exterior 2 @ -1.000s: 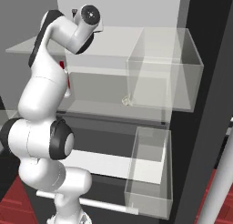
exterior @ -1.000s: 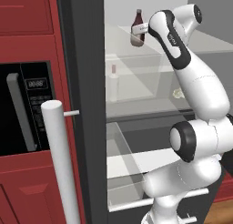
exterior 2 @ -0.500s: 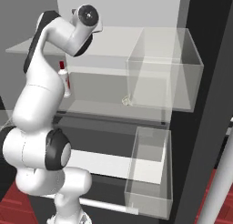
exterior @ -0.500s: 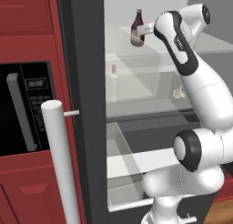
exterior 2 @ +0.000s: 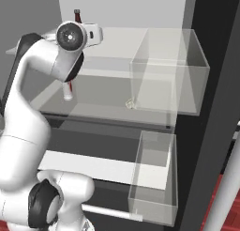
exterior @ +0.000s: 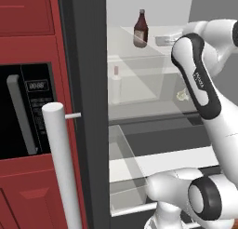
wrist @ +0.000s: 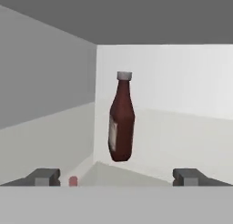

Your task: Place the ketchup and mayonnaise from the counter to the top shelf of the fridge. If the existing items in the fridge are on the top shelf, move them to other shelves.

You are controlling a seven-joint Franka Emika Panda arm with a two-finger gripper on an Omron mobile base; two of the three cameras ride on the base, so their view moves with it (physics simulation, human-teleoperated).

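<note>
Now the tool (wrist: 116,176) gapes wide, empty, ketchup bottle (wrist: 121,119) upright ahead of it

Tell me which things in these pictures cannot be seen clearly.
- Right base view: the dark red glass ketchup bottle is mostly hidden behind the arm's wrist.
- Small pale object on the middle shelf: too small to identify.
- Hand: fingertips cut off at the hand view's bottom edge.

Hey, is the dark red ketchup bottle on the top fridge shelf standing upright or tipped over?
Upright, not leaning. The dark red ketchup bottle has its grey cap on top, base near the shelf, ahead of the open gripper.
</note>
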